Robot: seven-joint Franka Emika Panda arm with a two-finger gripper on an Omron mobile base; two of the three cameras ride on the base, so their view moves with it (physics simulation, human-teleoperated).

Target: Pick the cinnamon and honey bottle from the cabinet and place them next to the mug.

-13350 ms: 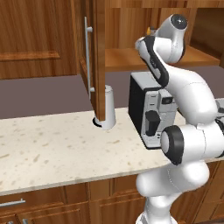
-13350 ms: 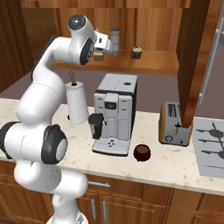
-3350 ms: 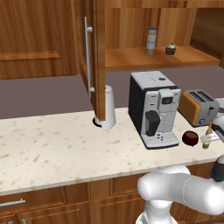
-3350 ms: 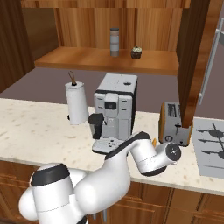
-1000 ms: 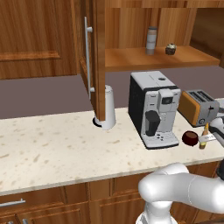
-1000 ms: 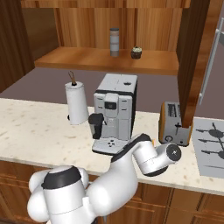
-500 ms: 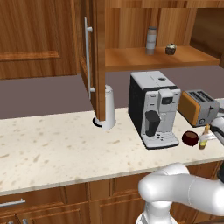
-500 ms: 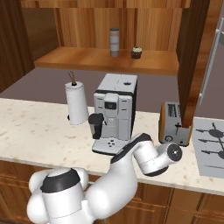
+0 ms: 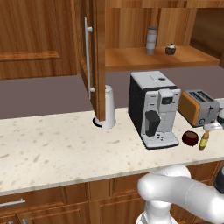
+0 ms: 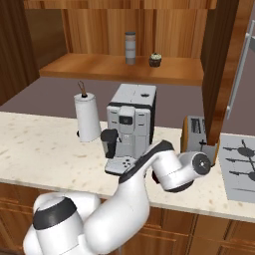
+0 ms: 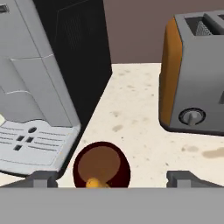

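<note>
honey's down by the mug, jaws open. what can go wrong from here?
1. The honey bottle stands upright right beside the mug, with the open gripper just above its cap; a sideways retreat could topple it.
2. The cinnamon shares the cabinet shelf with a small cupcake that could get bumped.

We see a speckled cream counter point(image 9: 52, 148) over brown wooden drawers point(image 9: 43, 203), a dull mauve back wall point(image 9: 39, 94), and wood panelling point(image 10: 164, 30) lining the upper recess.
</note>
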